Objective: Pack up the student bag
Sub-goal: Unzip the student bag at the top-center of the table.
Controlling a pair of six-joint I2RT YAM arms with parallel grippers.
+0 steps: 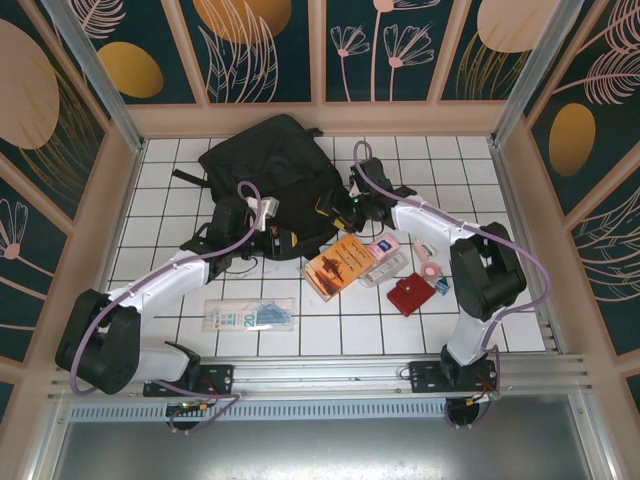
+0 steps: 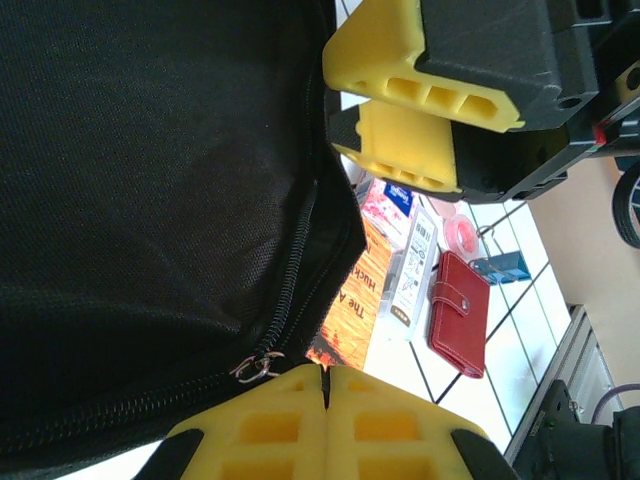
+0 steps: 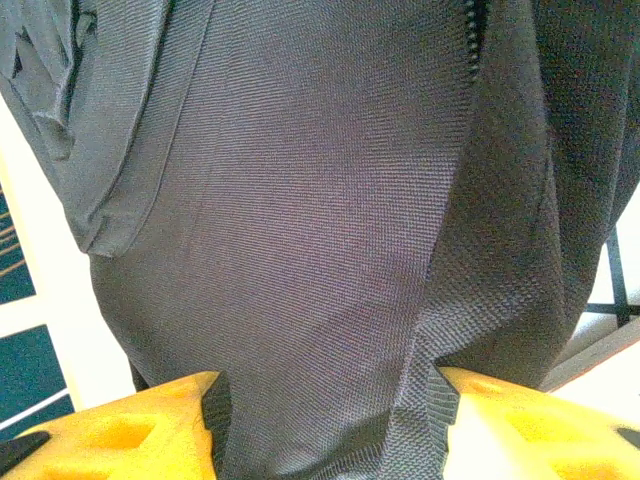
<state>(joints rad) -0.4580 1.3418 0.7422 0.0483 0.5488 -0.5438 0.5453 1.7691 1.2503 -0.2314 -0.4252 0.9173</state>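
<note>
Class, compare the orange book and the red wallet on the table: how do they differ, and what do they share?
The orange book is larger than the red wallet. The book carries printed lettering; the wallet is plain, with a snap tab. The book lies right beside the student bag; the wallet lies farther from it. Both lie flat on the tiled table, outside the bag.

Book (image 1: 340,265) right of student bag (image 1: 270,165)

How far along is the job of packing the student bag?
Done: nothing visibly packed. In hand: the left claw pinches the student bag by its zipper; the right claw straddles its fabric, open. Left: the orange book, red wallet and clear pouch lie on the table.
</note>
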